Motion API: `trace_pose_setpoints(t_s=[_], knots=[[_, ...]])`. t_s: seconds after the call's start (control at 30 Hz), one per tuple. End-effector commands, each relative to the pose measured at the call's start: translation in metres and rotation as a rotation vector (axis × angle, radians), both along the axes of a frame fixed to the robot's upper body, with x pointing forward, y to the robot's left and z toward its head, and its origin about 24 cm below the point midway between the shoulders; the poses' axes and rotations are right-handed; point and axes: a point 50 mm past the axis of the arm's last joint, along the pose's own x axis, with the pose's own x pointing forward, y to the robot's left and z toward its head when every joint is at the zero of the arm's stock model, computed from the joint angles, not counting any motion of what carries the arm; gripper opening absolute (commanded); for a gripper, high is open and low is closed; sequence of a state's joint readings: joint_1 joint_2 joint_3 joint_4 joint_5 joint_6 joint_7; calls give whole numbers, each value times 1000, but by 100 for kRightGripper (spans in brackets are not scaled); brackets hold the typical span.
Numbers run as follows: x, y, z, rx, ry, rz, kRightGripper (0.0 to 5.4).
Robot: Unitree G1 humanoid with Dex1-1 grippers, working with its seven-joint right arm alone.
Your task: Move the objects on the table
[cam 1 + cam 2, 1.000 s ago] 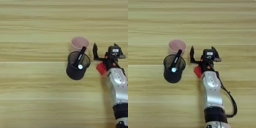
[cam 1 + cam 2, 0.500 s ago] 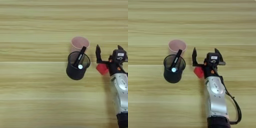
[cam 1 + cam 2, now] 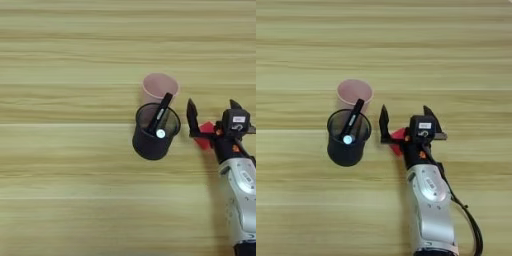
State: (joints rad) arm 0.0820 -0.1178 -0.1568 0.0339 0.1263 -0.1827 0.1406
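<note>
A pale pink cup (image 3: 354, 92) stands on the wooden table (image 3: 301, 200). Just in front of it, touching or nearly so, is the black mesh pen cup (image 3: 347, 142), with a black white-tipped marker (image 3: 351, 125) leaning inside. To the pen cup's right lies a small red cube (image 3: 398, 137), partly hidden under my right gripper (image 3: 406, 117). The gripper is open, its two black fingers pointing away from me. Its left finger (image 3: 191, 118) sits close beside the pen cup. The cube (image 3: 206, 135) shows low between the fingers, by the base of the left one. I cannot tell whether anything touches it.
My silver forearm (image 3: 428, 200) comes up from the bottom edge, with a black cable (image 3: 468, 220) trailing on its right side. Bare wood planks surround the group on the left, far side and right.
The gripper has drawn back a little toward the near edge and now covers more of the red cube. It has stayed open. Both cups and the marker have not moved.
</note>
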Motion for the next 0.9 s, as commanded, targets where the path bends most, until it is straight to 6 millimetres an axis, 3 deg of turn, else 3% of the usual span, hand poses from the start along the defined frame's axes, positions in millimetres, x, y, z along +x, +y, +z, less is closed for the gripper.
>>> trace_pose_setpoints(t_s=[0.03,0.2,0.9], knots=[[7,3,16,-19,-73,19,536],[7,-4,12,-20,-52,-18,536],[4,0,-6,-29,24,-16,536]])
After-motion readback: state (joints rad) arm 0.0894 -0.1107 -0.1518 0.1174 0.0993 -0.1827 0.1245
